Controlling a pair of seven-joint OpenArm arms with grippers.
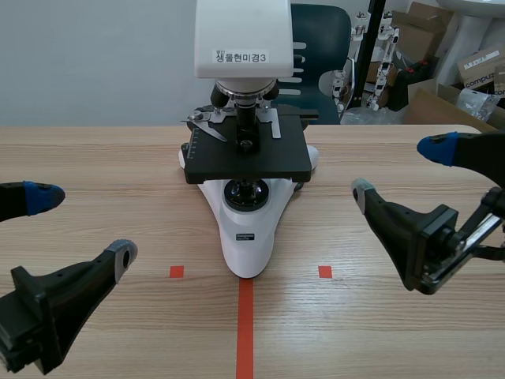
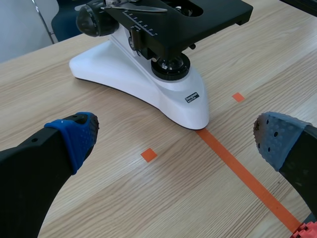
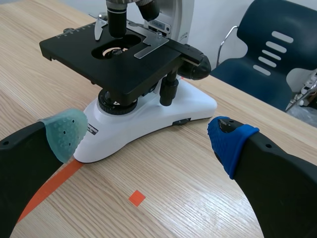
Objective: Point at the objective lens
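left gripper (image 1: pixel 83 227): black, two thick fingers spread wide, holding nothing, well above the left side of the light wooden table (image 1: pixel 95 166).
microscope (image 1: pixel 246 229): white body with a black square stage (image 1: pixel 276 162), standing mid-table at the tape line's far end.
objective lens (image 1: pixel 245 118): black barrel hanging straight down over the stage's middle, well apart from both grippers.
right gripper (image 1: pixel 400 168): black, fingers wide apart, empty, right of the microscope.

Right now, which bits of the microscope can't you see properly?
- Scene view: the microscope has the top of its head cut off by the edge; no eyepieces show.
- Right wrist view: the objective lens shows, but its upper end is cut off.
- Left wrist view: the objective lens lies out of frame, beyond the stage.
- Base label: too small to read.
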